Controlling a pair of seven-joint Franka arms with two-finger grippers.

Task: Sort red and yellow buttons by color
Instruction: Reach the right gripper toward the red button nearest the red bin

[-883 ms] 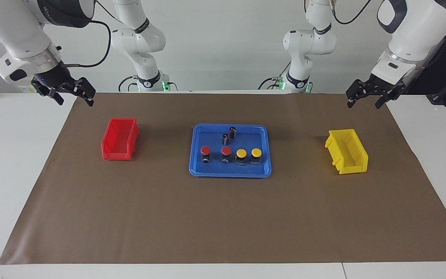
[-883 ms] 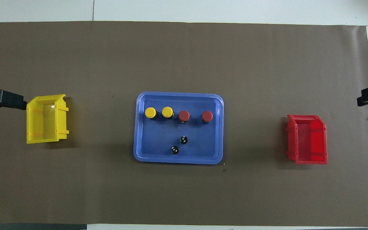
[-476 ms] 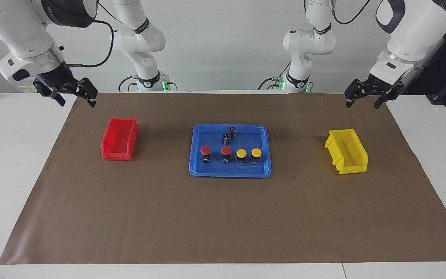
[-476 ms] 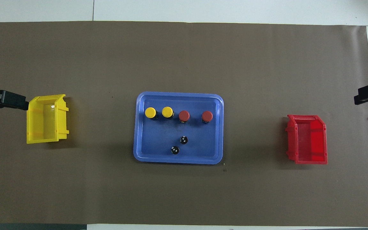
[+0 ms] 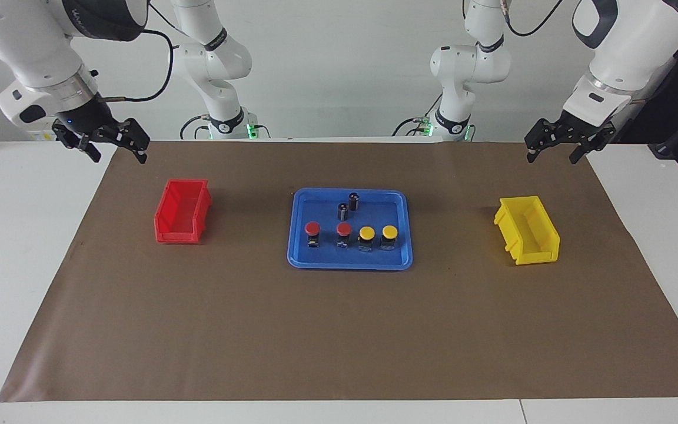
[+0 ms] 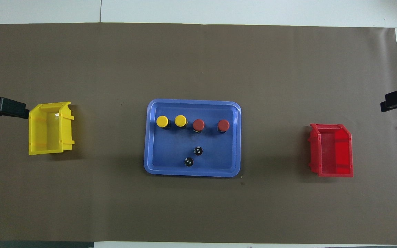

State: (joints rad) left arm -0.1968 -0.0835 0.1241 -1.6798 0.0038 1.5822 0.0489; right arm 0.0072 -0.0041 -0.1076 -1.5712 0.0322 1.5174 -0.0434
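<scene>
Sorting not begun: four buttons (image 5: 351, 237) stand in the tray (image 5: 301, 259). Left tool (image 5: 552, 152) and right tool (image 5: 115, 153), fingers apart, hover at counter ends. Next: reach a button.

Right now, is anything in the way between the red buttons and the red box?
Nothing visible is. The two red buttons stand in the blue tray, and only the tray's low rim and bare brown paper lie between them and the red box.
</scene>
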